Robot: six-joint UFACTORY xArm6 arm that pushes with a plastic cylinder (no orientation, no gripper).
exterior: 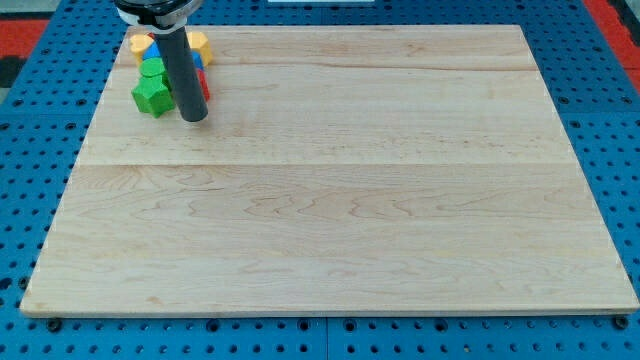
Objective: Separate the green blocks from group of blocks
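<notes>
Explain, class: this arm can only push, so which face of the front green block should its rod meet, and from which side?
Probably its upper-right face, where it joins the cluster. The green block sits at the cluster's lower-left edge, the board open below it. My tip stands just right of it, so it should probably circle behind first, then push toward the view's bottom-left.

The arm is seen only at the far left of the scene, where a dark mount is cut off by the view's top edge. From it a straight dark rod is held nearly upright, leaning slightly rightward. My tip [194, 118] is set down on the counter [340, 200].
</notes>
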